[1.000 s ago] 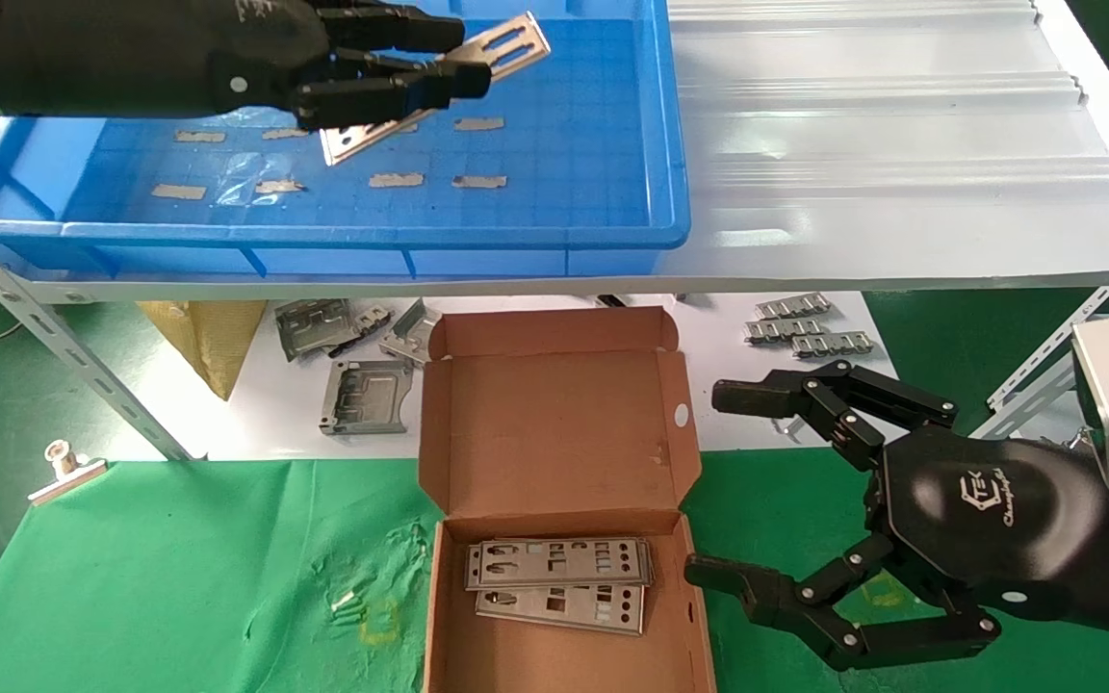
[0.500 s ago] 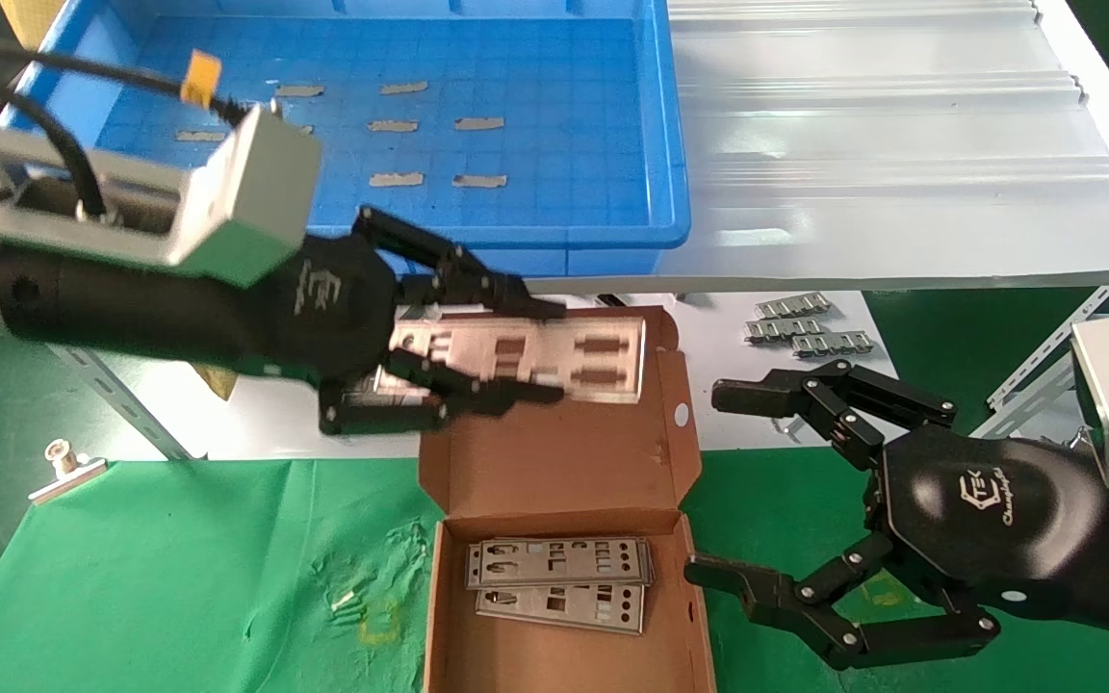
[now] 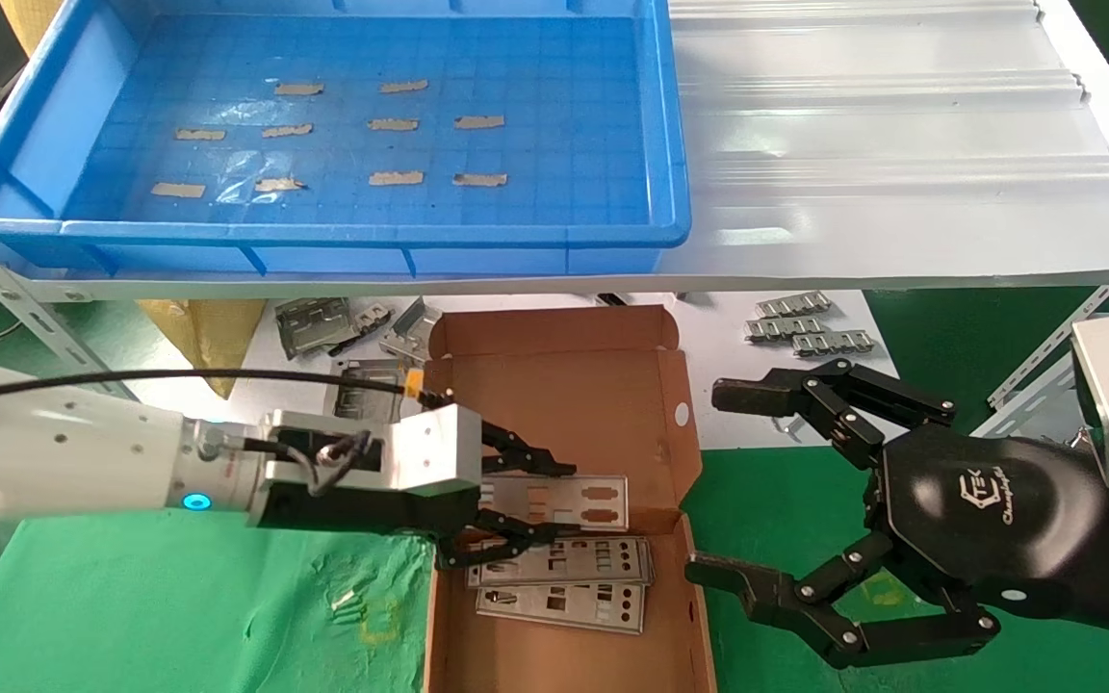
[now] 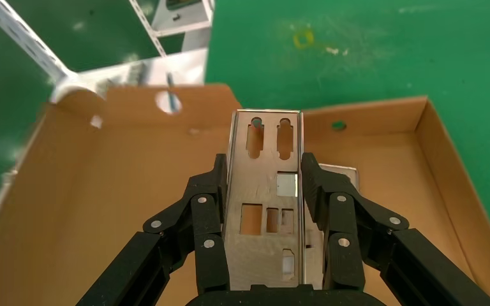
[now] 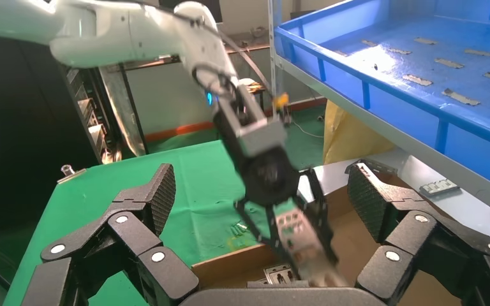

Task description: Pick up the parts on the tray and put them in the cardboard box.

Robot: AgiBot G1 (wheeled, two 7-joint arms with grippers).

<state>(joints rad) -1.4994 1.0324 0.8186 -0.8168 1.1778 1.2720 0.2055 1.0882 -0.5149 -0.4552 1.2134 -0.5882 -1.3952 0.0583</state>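
My left gripper (image 3: 521,510) is shut on a silver punched plate (image 3: 564,500), holding it by its long edges just above the open cardboard box (image 3: 564,414). In the left wrist view the plate (image 4: 265,204) sits between both black fingers (image 4: 207,204) over the box's brown floor (image 4: 102,210). Three more parts (image 3: 559,582) lie stacked in the box's near end. The blue tray (image 3: 680,144) on the shelf holds only strips of tan tape. My right gripper (image 3: 766,491) hangs open beside the box's right wall with nothing in it.
Grey stamped brackets (image 3: 352,385) lie left of the box lid and ridged silver strips (image 3: 805,327) lie to its right, on white sheet under the shelf. A metal clip (image 3: 64,467) rests on the green cloth (image 3: 179,587). The angled shelf frame (image 3: 54,337) stands at left.
My left gripper has carried the plate from the tray, down past the shelf edge, to low over the box. The tray now holds no plate. My right arm has not moved.
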